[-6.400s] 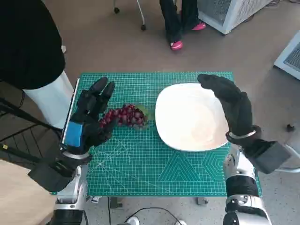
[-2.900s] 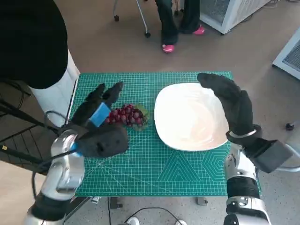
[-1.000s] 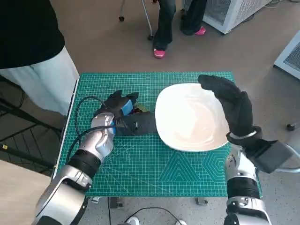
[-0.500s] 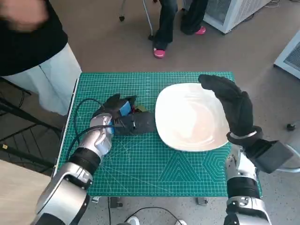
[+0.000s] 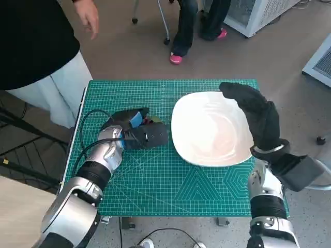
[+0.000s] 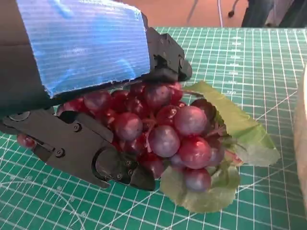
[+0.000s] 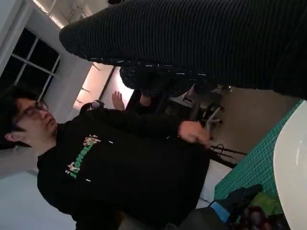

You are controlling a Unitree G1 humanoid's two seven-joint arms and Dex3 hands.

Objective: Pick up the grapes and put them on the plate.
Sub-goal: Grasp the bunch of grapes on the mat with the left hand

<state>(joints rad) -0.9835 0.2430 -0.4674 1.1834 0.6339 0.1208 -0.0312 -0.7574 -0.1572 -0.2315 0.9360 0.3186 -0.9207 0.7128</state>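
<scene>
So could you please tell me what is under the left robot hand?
A bunch of red grapes with green leaves lies under the left robot hand. The bunch's far side is covered.

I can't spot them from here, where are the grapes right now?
In the head view the grapes lie on the green mat's left half, under the left hand, just left of the white plate.

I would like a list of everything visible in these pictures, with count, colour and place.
grapes: one bunch, dark red with green leaves, on the mat left of the plate, under the left hand
plate: one, white, right half of the mat
cutting mat: one, green, covering the table
person: one, black top, standing beyond the table's left corner
legs: one pair, dark trousers, pink shoes, beyond the table
left hand: black, blue tape, around the grapes
right hand: black glove, at the plate's right edge
</scene>
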